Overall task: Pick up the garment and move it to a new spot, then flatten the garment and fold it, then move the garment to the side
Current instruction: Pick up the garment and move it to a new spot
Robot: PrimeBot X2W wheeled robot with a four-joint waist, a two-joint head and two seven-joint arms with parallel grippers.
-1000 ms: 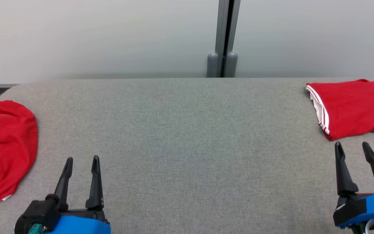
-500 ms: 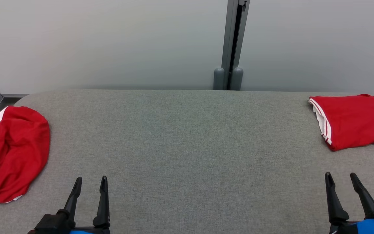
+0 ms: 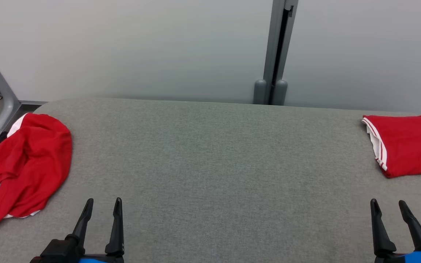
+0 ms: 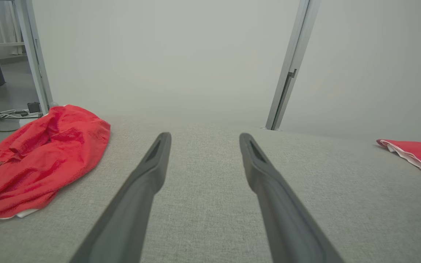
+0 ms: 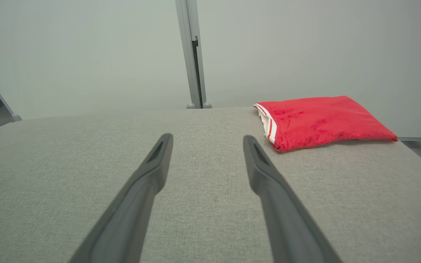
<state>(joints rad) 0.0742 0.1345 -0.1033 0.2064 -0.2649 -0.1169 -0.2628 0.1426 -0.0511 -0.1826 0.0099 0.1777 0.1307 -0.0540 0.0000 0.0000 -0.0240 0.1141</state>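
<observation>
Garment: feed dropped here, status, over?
Left pincer open, empty; right pincer same. Crumpled garment lies left, untouched. Folded garment far right, not in the way.

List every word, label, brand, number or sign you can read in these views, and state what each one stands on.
No readable text in any view.
The crumpled red garment with white trim, the folded red garment with white stripes, the grey fabric-covered table, the grey metal post, the left gripper and the right gripper show no print, tag or logo.
</observation>
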